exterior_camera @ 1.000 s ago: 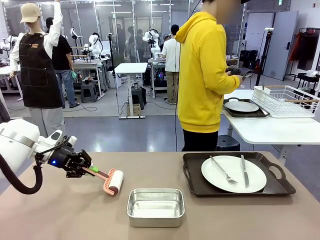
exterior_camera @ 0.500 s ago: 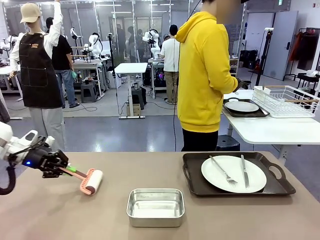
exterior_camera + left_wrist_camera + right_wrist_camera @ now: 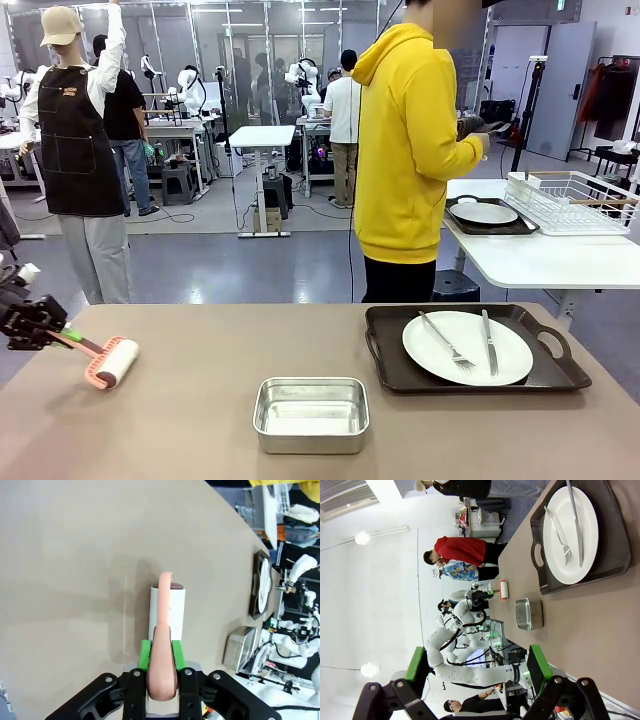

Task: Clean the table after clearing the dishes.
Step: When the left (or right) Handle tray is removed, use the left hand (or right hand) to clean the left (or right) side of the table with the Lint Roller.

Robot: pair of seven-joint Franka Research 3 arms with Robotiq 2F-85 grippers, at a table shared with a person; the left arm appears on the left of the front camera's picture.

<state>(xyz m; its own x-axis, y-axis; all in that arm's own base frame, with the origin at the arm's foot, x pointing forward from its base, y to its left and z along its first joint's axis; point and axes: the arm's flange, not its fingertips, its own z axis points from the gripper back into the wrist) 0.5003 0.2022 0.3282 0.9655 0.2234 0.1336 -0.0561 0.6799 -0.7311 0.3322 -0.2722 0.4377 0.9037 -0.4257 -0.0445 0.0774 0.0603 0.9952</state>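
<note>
Gripping a lint roller (image 3: pixel 112 362) by its salmon-pink handle (image 3: pixel 162 675), the left gripper (image 3: pixel 45 331) sits at the robot's far left of the table (image 3: pixel 180 420), its green pads (image 3: pixel 145 655) pinched tight on the handle's thick root. The white paper roll (image 3: pixel 167 605) lies low on the matte taupe top. It probably touches the surface, though the wrist view does not settle that. The roller looks light, with a stiff moulded handle and a tacky drum that should turn freely. The grip near the handle's base seems the right one for pressing it flat. The right gripper (image 3: pixel 477 667) stands with its jaws spread wide and nothing between them, looking along the table. The dishes are not yet cleared. A round white plate (image 3: pixel 515 362) rests on a dark rectangular tray (image 3: pixel 385 350) at the robot's right, with a metal fork (image 3: pixel 445 340) and knife (image 3: pixel 488 345) lying loose across it. The plate is likely glazed ceramic, hard, smooth and breakable, and the cutlery would slide if the tray tipped. The cut-out handles at the tray's ends look like the safest hold. A small rectangular steel pan (image 3: pixel 310 444), shiny and thin-walled, stands near the table's front middle, well apart from the roller.
</note>
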